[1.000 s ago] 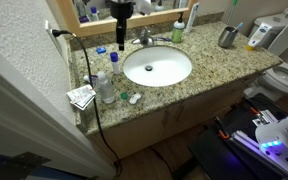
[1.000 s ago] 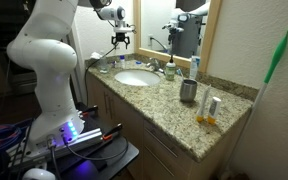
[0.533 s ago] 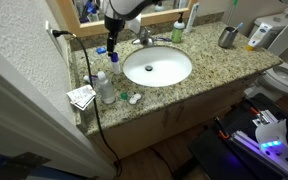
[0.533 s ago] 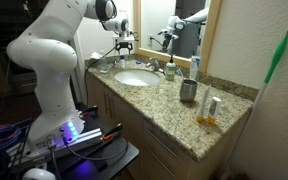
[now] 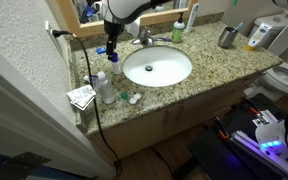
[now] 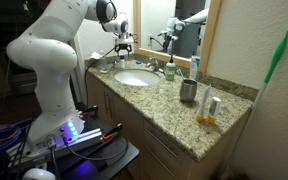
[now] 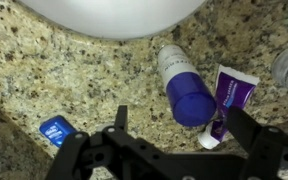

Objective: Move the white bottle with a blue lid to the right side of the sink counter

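Note:
The white bottle with a blue lid (image 7: 184, 85) stands on the speckled granite counter (image 7: 44, 70) beside the white basin (image 7: 114, 12). In the wrist view my gripper (image 7: 182, 125) is open just above it, with the dark fingers (image 7: 119, 118) on either side of the blue cap. In an exterior view my gripper (image 5: 111, 38) hangs over the bottle (image 5: 113, 60), near the counter's (image 5: 214, 62) back corner by the wall. In an exterior view the gripper (image 6: 124, 45) is at the far end of the counter (image 6: 174, 115); the bottle is small but visible there.
A purple toothpaste tube (image 7: 227, 95) lies right beside the bottle, and a small blue object (image 7: 56, 130) lies nearby. A larger clear bottle (image 5: 104, 88), papers (image 5: 81, 97), the faucet (image 5: 144, 38), a green bottle (image 5: 180, 30) and a metal cup (image 5: 227, 37) also stand on the counter.
My arm has come down from in front of the mirror to just above the bottle. The gripper stays open and the bottle has not moved.

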### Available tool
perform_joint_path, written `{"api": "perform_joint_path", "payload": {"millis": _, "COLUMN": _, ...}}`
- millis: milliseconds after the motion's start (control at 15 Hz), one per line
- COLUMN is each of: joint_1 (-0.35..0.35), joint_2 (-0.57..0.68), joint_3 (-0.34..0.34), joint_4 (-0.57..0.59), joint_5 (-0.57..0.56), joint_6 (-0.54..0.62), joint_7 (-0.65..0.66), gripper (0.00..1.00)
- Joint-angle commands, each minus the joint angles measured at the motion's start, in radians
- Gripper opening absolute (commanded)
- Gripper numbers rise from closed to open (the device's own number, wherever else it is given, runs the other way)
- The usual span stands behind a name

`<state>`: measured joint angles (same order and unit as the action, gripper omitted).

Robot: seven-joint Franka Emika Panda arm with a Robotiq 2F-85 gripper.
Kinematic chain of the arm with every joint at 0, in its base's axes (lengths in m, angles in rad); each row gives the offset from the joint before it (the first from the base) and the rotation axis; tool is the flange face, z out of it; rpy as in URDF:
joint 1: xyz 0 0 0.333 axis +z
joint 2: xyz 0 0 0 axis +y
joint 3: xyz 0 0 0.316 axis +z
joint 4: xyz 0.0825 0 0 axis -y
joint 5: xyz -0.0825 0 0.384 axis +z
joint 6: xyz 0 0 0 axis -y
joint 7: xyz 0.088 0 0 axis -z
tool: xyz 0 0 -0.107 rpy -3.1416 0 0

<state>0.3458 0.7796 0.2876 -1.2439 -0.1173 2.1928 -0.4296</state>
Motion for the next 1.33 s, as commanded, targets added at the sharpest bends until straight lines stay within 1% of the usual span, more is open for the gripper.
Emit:
{"api": "perform_joint_path", "payload": {"millis": 0, "joint_1": 0.000, "joint_2": 0.018, "joint_3": 0.000, "joint_4": 0.003, "joint_5": 0.008, "joint_6": -0.040, "joint_7": 0.008, "gripper": 1.00}}
{"api": "perform_joint_path", "payload": {"millis": 67, "joint_1": 0.002, "joint_2": 0.024, "joint_3": -0.002, "joint_4": 0.010, "joint_5": 0.006, "joint_6": -0.050, "joint_7": 0.014, "gripper": 1.00}}
{"api": "perform_joint_path", "payload": {"millis": 133, "joint_1": 0.000, "joint_2": 0.017, "joint_3": 0.000, "joint_4": 0.000, "joint_5": 0.000, "joint_6": -0.016, "joint_7": 0.007, "gripper": 1.00}}
{"api": "perform_joint_path", "payload": {"millis": 267, "joint_1": 0.000, "joint_2": 0.023, "joint_3": 0.000, "joint_4": 0.000, "joint_5": 0.000, "joint_6": -0.024, "joint_7": 0.011, "gripper": 1.00}}
{"api": "perform_joint_path", "payload": {"millis": 333, "joint_1": 0.001, "joint_2": 0.022, "joint_3": 0.000, "joint_4": 0.001, "joint_5": -0.003, "joint_6": -0.022, "joint_7": 0.008, "gripper": 0.75}}
{"api": "perform_joint_path", "payload": {"millis": 400, "joint_1": 0.000, "joint_2": 0.023, "joint_3": 0.000, "joint_4": 0.003, "joint_5": -0.003, "joint_6": -0.023, "joint_7": 0.006, "gripper": 0.73}}
{"api": "perform_joint_path", "payload": {"millis": 467, "joint_1": -0.001, "joint_2": 0.023, "joint_3": 0.001, "joint_4": 0.003, "joint_5": -0.001, "joint_6": -0.024, "joint_7": 0.006, "gripper": 0.67}}
{"api": "perform_joint_path", "payload": {"millis": 533, "joint_1": -0.001, "joint_2": 0.023, "joint_3": 0.001, "joint_4": 0.003, "joint_5": -0.001, "joint_6": -0.024, "joint_7": 0.006, "gripper": 0.58}}
{"api": "perform_joint_path", "payload": {"millis": 600, "joint_1": -0.001, "joint_2": 0.024, "joint_3": 0.000, "joint_4": 0.004, "joint_5": -0.001, "joint_6": -0.025, "joint_7": 0.005, "gripper": 0.53}}
{"api": "perform_joint_path", "payload": {"millis": 933, "joint_1": 0.002, "joint_2": 0.023, "joint_3": -0.002, "joint_4": 0.006, "joint_5": -0.005, "joint_6": -0.033, "joint_7": 0.007, "gripper": 0.17}}
{"api": "perform_joint_path", "payload": {"millis": 1133, "joint_1": 0.002, "joint_2": 0.022, "joint_3": -0.004, "joint_4": 0.006, "joint_5": -0.009, "joint_6": -0.035, "joint_7": 0.008, "gripper": 0.16}}
{"api": "perform_joint_path", "payload": {"millis": 1267, "joint_1": 0.013, "joint_2": 0.023, "joint_3": -0.021, "joint_4": 0.004, "joint_5": -0.031, "joint_6": -0.006, "joint_7": 0.027, "gripper": 0.16}}
